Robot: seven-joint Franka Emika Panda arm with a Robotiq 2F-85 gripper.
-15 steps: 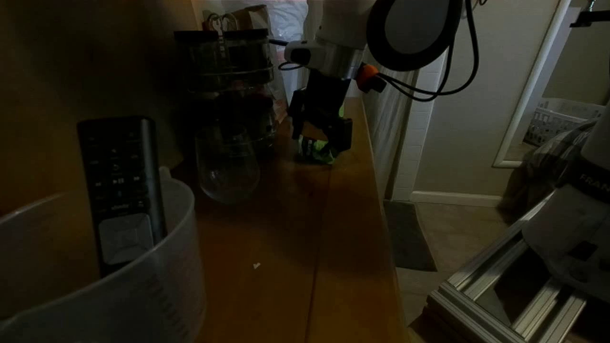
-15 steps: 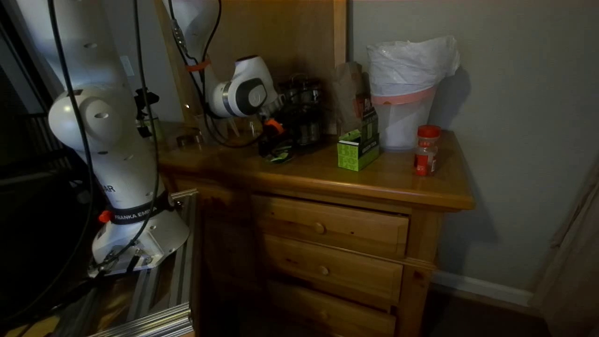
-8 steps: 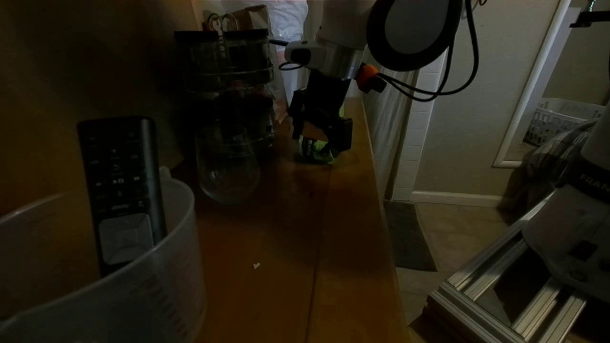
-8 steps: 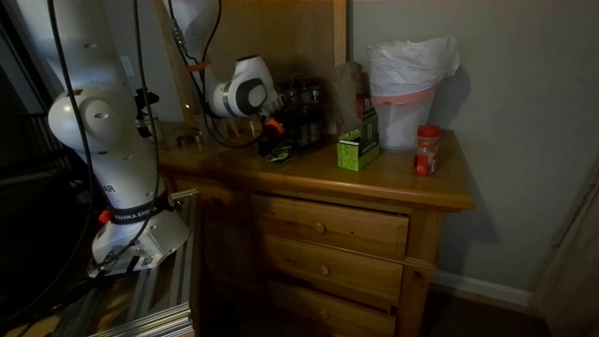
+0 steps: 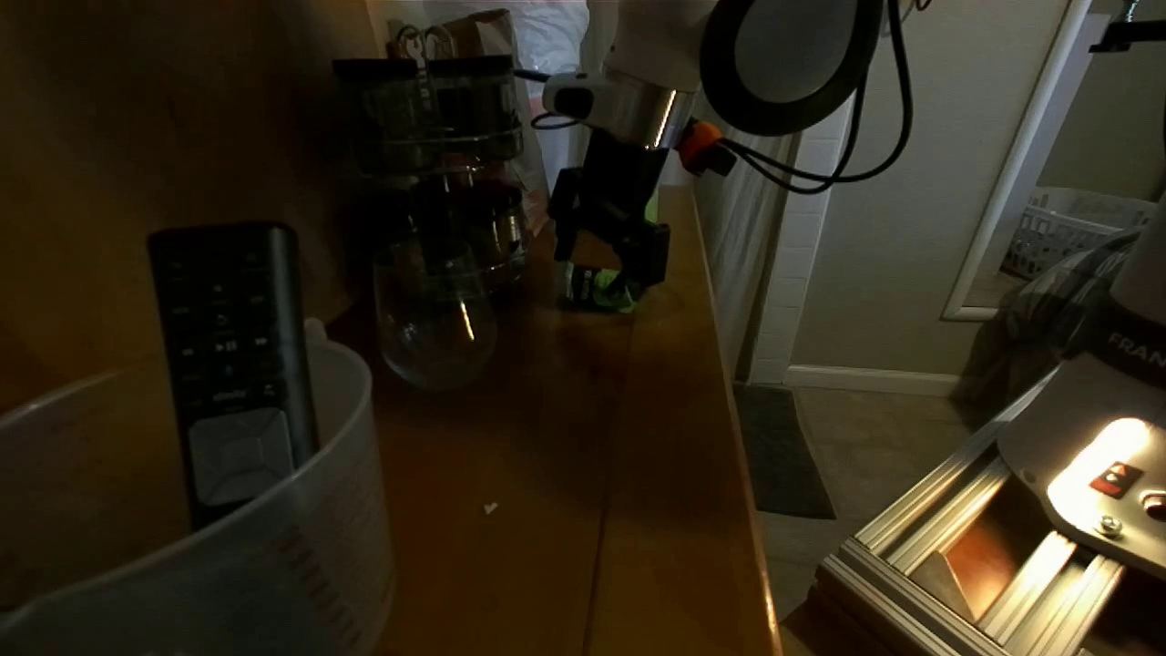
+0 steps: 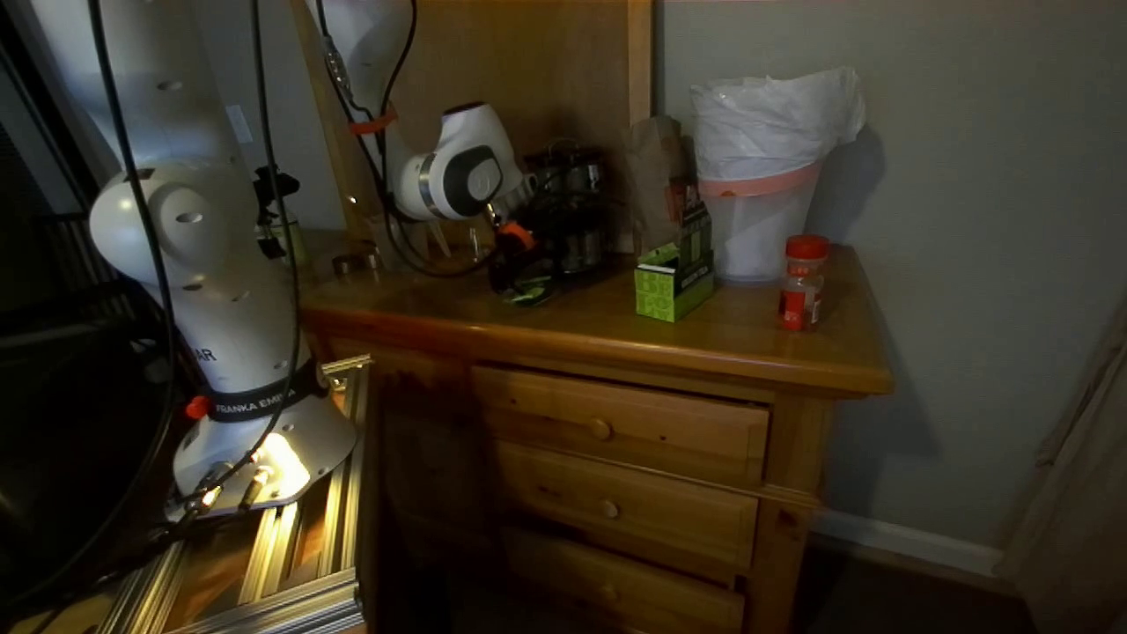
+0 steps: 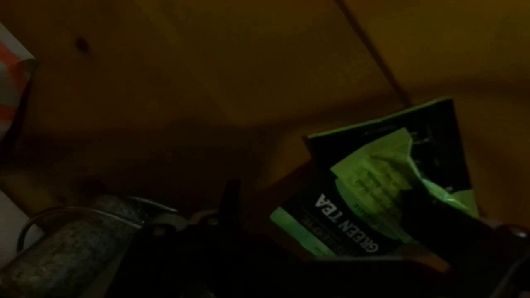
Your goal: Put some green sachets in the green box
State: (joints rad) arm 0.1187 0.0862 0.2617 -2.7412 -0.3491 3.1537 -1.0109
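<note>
A translucent plastic jug [image 5: 314,556] holds a remote [image 5: 232,364]. The open-topped cardboard green box [image 6: 655,294] stands on the wooden dresser [image 6: 577,319]; crinkled green sachets [image 7: 368,186] lie there beneath the gripper [image 5: 603,261], its jaws wide apart.

A sachet [image 7: 345,227] reads GREEN TEA, the arm-base band [image 6: 251,407] FRANKA.

A wooden dresser [image 6: 656,497] stands beside a dimly lit grey wall [image 6: 968,220].
</note>
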